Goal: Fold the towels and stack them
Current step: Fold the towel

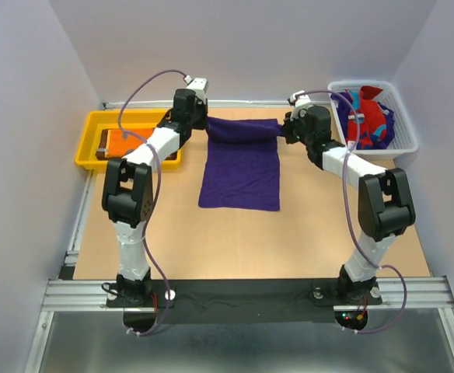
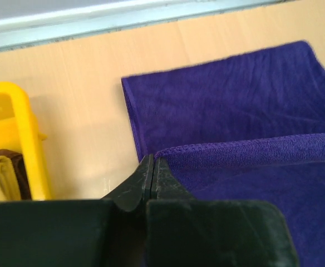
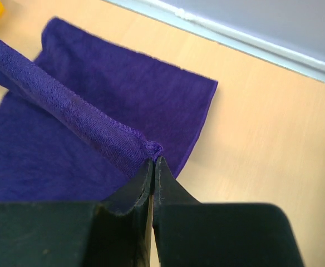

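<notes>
A: Entry: purple towel [image 1: 239, 179]. Position?

B: Middle of the bench [image 1: 211, 241] from left to right, and closer to the far edge than the near one. Its long axis runs far to near. Most of it lies flat on the wood, but the far hem is raised off the surface.

A: What holds the hem up?

B: Both pincers. The left gripper [image 2: 152, 162] is clenched on the far-left corner and the right gripper [image 3: 153, 161] on the far-right corner. In each wrist view the two fingers meet, with only the corner of the cloth nipped at the tips.

A: Look of the cloth?

B: Plain deep purple with a soft terry nap. A stitched hem shows along the lifted edge, which runs as a taut, slightly rolled band between the two grippers. The part lying below it is smooth, with straight side edges and a near edge square to them. The overhead view shows the lifted band a shade darker than the flat part.

A: Other towels?

B: An orange towel [image 1: 127, 144] lies in the yellow tray [image 1: 87, 159] at the far-left corner of the bench, with a dark brown towel [image 1: 103, 148] against its left side. A red towel [image 1: 367, 116] with teal and blue patches is bunched in the white basket [image 1: 404, 144] at the far-right corner.

A: Purple towel relative to tray and basket?

B: It lies between them and apart from both, with bare wood showing on either side.
</notes>
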`<state>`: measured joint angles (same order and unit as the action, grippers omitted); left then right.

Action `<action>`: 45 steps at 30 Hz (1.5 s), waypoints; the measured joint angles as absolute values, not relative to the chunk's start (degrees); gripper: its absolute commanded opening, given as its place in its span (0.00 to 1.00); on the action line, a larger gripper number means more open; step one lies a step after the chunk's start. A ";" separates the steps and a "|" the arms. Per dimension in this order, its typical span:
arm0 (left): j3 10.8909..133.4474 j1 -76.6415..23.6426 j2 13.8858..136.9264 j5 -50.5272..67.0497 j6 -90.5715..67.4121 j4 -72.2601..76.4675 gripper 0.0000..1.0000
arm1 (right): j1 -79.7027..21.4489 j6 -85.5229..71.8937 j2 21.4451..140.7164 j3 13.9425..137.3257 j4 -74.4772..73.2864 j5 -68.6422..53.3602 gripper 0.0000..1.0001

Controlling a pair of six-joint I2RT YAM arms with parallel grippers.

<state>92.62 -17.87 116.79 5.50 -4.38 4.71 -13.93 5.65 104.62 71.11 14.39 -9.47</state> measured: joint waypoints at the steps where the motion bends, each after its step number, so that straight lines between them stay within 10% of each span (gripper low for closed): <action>1: 92.40 -17.87 115.92 5.50 -4.38 4.56 0.00 | -13.93 5.41 103.92 70.87 14.33 -9.61 0.01; 25: 65.47 -19.35 100.49 10.09 -15.55 2.63 0.00 | -13.93 -11.11 95.33 51.44 7.55 -15.11 0.00; 45: 72.79 -19.49 101.75 7.16 -17.12 -4.05 0.00 | -13.93 -15.94 90.72 53.10 4.40 -15.53 0.00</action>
<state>72.79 -19.49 101.75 7.16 -17.12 -4.05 -13.93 -15.94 90.72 53.10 4.40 -15.53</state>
